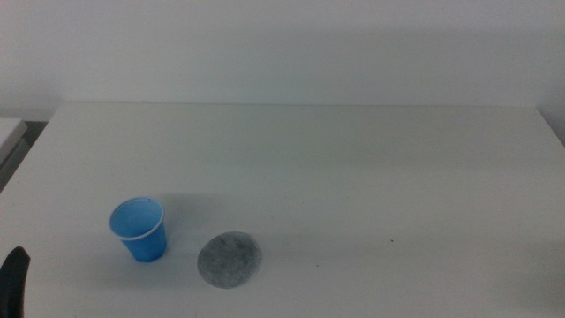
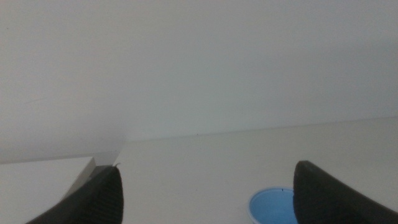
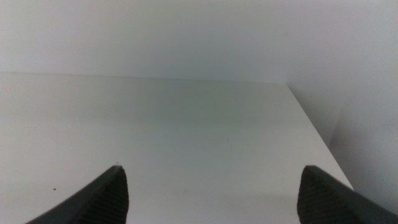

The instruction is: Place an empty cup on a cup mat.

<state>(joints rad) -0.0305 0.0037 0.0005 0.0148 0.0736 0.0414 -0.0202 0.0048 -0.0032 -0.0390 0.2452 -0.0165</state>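
A small bright blue cup (image 1: 139, 229) with a pale rim stands upright on the white table (image 1: 353, 177) at the front left, empty inside. The round speckled grey cup mat (image 1: 229, 260) lies flat just right of it, apart from it. My left gripper (image 1: 12, 281) shows only as a dark tip at the bottom left corner of the middle view, left of the cup. In the left wrist view its jaws stand wide open (image 2: 205, 193), and the cup's mouth (image 2: 272, 207) shows next to one jaw. My right gripper (image 3: 211, 196) is open and empty, out of the middle view.
The table's back edge meets a pale wall. A second pale surface (image 1: 11, 132) sits beyond the table's left edge. The table's right far corner (image 3: 287, 85) shows in the right wrist view.
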